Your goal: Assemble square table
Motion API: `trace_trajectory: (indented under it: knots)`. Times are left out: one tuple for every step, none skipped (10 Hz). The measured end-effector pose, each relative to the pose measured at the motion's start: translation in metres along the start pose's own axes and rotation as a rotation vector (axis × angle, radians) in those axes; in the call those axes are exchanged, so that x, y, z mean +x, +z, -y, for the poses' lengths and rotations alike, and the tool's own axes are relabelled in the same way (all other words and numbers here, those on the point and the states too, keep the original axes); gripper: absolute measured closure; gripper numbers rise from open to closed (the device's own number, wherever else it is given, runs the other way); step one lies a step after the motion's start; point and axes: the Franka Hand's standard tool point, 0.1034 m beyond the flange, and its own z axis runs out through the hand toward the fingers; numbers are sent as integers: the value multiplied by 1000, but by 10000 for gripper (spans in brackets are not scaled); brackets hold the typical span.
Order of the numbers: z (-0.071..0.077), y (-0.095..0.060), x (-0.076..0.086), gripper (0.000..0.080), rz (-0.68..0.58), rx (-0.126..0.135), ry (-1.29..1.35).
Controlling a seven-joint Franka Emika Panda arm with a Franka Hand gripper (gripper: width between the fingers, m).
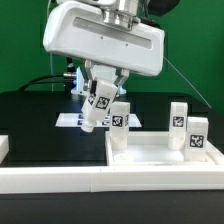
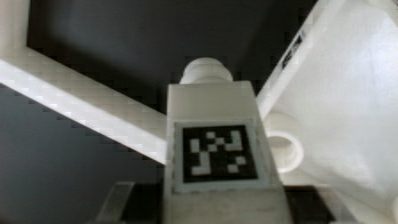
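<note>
At the exterior view's left, a bare stretch of the black table surface (image 1: 30, 110) is seen, with the long white rail (image 1: 50, 178) bordering it along the front. Just right of that, the gripper (image 1: 98, 98) hangs above the surface, and a tagged white leg (image 1: 94, 108) is held tilted between its fingers, which are clamped on the leg's upper part. In the wrist view the held leg (image 2: 217, 130) is seen lengthwise, its screw tip (image 2: 208, 70) pointing away from the camera.

Next to the right lies the square tabletop (image 1: 150, 152), its raised rim facing up. A second leg (image 1: 119, 122) is seen standing at the slab's far-left corner, and two more legs (image 1: 179, 118) (image 1: 196, 132) stand close together at its right side. Whether these are screwed in or only set there cannot be told.

The risk is judged to lie in the leg's tilt: if it is brought to a corner hole at this angle, the screw tip may be caught on the rim or started crooked, and the slab may be pushed aside. The standing leg just beside the gripper could also be knocked during the approach.

No container proper is present; only the rimmed slab acts as a tray, and besides the legs nothing is seen on it.
</note>
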Motion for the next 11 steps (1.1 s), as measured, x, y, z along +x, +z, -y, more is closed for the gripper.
trace_trajectory:
  knots:
    - [7,0,6,509,8,12,-7]
    - [13,0,17,509,3,24,-4]
    - [19,-1,25,509,9,40,5]
    - [22,-4,33,509,16,74,51]
    - [22,-4,42,509,4,80,85]
    - [26,-4,44,509,8,75,102]
    - [27,-4,44,509,8,75,96]
    - [26,-3,43,509,9,74,98]
    - [26,-3,43,509,9,74,97]
    - [25,-1,39,509,20,91,125]
    - [21,6,33,509,49,140,200]
